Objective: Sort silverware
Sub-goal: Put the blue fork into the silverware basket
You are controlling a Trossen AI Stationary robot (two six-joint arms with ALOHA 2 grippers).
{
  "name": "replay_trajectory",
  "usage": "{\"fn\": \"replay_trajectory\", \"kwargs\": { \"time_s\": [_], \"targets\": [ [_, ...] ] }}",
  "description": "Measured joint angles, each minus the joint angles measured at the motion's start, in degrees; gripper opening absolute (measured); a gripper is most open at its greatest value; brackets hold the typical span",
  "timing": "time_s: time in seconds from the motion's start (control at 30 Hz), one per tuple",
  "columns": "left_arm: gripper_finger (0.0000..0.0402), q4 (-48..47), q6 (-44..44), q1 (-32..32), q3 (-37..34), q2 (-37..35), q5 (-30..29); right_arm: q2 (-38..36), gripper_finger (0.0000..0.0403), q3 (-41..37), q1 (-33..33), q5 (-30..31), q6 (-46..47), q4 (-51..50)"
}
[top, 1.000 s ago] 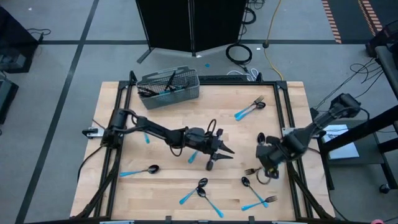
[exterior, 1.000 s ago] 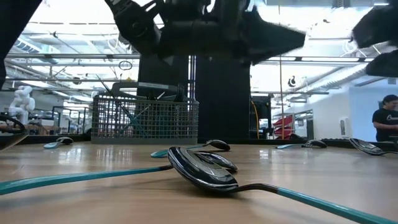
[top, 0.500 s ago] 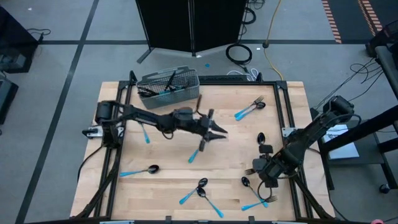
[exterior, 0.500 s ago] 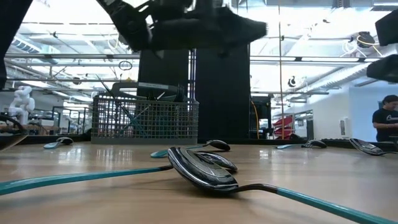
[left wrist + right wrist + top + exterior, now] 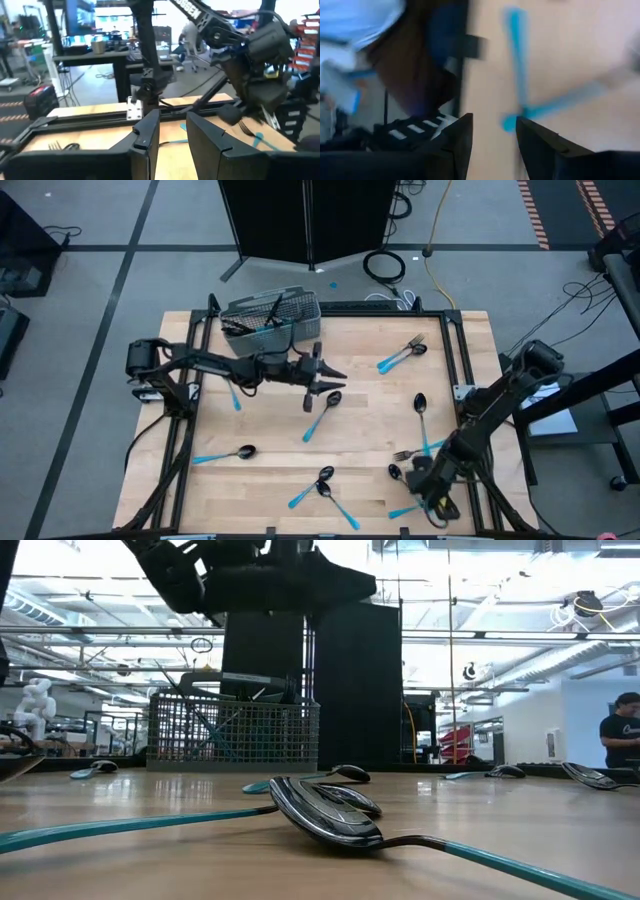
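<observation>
While the left gripper (image 5: 322, 376) hangs empty with jaws spread just beside the basket (image 5: 272, 320), the right gripper (image 5: 432, 492), jaws likewise apart, hovers over the near-right silverware (image 5: 412, 507), so picking looks in hand: next, a descent and pinch on one blue handle.

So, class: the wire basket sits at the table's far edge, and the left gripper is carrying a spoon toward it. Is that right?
Not quite. The basket is at the far edge, but the left gripper carries nothing: the left wrist view shows bare open fingers.
</observation>
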Motion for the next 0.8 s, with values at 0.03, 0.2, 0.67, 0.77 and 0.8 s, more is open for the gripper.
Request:
{"fn": "replay_trajectory", "kwargs": {
  "time_s": [0.03, 0.2, 0.67, 0.77, 0.8],
  "targets": [
    [0.0093, 0.0, 1.1, -0.1, 0.0, 0.0, 0.1, 0.5, 0.0144, 0.0, 0.7, 0.6, -2.7, 2.4],
    [0.0093, -0.3, 2.8, 0.4, 0.0, 0.0, -0.3, 4.0, 0.0144, 0.0, 2.3, 6.9, -7.9, 7.3],
    [0.0093, -0.5, 4.0, 0.6, 0.0, 0.0, -0.3, 13.0, 0.0144, 0.1, 6.0, 9.6, -8.8, 9.2],
    [0.0093, -0.5, 4.0, 0.6, 0.0, 0.0, -0.5, 14.8, 0.0144, 0.2, 8.2, 13.4, -8.9, 9.2],
    [0.0093, -0.5, 4.0, 0.6, 0.0, 0.0, -0.6, 15.3, 0.0144, 0.3, 8.9, 15.2, -8.9, 8.8]
  ]
}}
